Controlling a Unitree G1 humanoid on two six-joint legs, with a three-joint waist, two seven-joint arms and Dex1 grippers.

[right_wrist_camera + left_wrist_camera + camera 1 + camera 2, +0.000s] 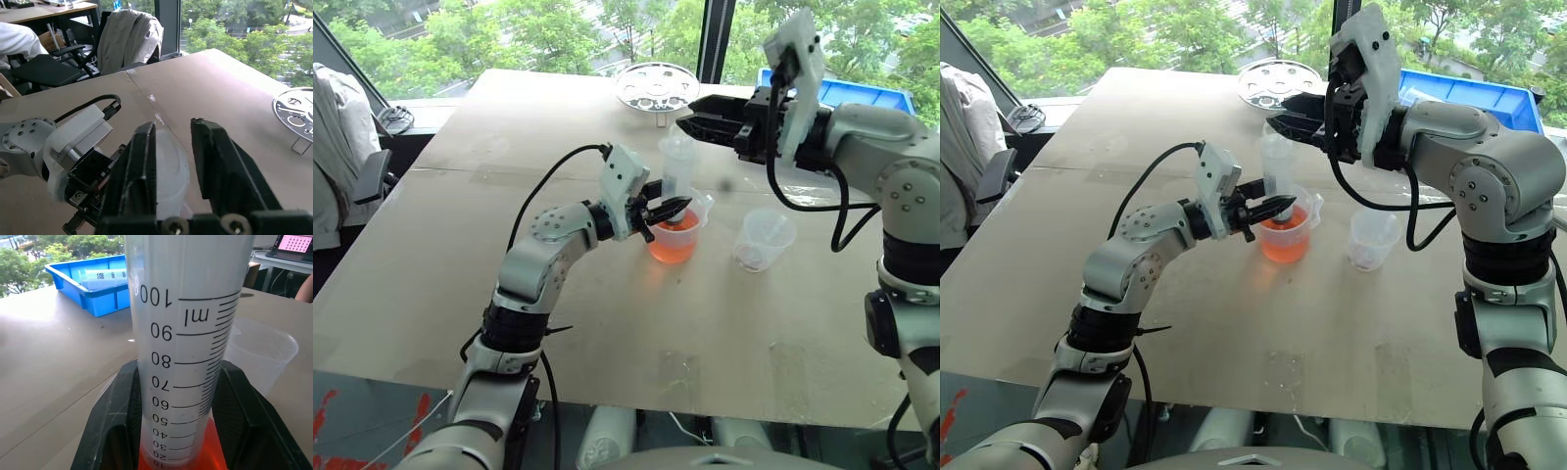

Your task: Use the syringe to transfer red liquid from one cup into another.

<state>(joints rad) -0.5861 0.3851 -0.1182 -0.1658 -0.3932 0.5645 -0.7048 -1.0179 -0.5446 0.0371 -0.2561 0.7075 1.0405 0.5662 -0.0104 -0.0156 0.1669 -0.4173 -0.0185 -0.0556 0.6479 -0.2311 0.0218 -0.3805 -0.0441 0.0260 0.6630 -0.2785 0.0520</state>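
Over the beaker (675,235), the left (668,211) pincer clamps the syringe (678,166), the right is still closing on it.

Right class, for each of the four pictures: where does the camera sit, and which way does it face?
Left eye: on the head, looking down over the table; both arms show, left hand on the syringe.
Right eye: beside it, same scene, both arms.
Left wrist: along its fingers clamping the syringe, toward a blue bin.
Right wrist: along its fingers, toward a draped chair; the left arm shows.
Shared: both eyes and the left wrist see the syringe and small cup.
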